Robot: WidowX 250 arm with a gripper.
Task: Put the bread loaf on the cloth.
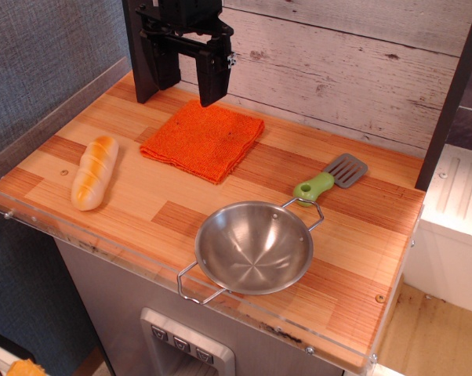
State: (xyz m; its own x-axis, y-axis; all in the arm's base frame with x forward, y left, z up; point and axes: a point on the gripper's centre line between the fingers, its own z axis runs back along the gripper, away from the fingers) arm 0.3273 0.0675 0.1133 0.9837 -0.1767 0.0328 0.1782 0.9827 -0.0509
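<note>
The bread loaf (94, 171), golden-tan with pale ends, lies on the wooden tabletop near the left edge. The orange-red cloth (204, 139) lies flat at the back middle, to the right of the loaf and apart from it. My black gripper (187, 90) hangs above the cloth's far-left corner, well above the table. Its two fingers (212, 78) point down with a wide gap between them. It is open and holds nothing.
A steel bowl (254, 249) with wire handles stands at the front middle. A spatula (331, 179) with a green handle lies right of the cloth. A clear acrylic rim (32, 141) runs along the left and front edges. A plank wall (338, 55) stands behind.
</note>
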